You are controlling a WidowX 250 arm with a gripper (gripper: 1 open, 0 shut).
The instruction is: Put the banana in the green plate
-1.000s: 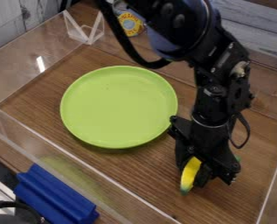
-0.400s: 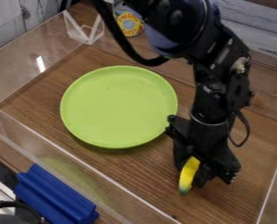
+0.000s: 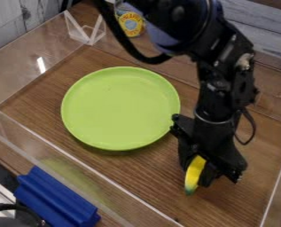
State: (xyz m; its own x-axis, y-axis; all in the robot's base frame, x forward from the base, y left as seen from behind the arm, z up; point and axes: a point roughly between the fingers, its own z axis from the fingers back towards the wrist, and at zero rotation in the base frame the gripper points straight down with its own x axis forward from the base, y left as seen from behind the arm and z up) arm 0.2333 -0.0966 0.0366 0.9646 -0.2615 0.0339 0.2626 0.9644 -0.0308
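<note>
The banana (image 3: 195,177) is a small yellow piece with a greenish tip, standing almost on end at the wooden table near the right front. My gripper (image 3: 199,170) points straight down over it and is shut on the banana, black fingers on either side of it. The green plate (image 3: 119,108) is a large round lime-green dish lying flat to the left of the gripper, its near right rim a short way from the banana. Nothing lies in the plate.
Clear acrylic walls (image 3: 59,160) fence the wooden table on the left and front. A blue block (image 3: 54,202) lies outside the front wall at lower left. The black arm (image 3: 220,71) rises up and back from the gripper.
</note>
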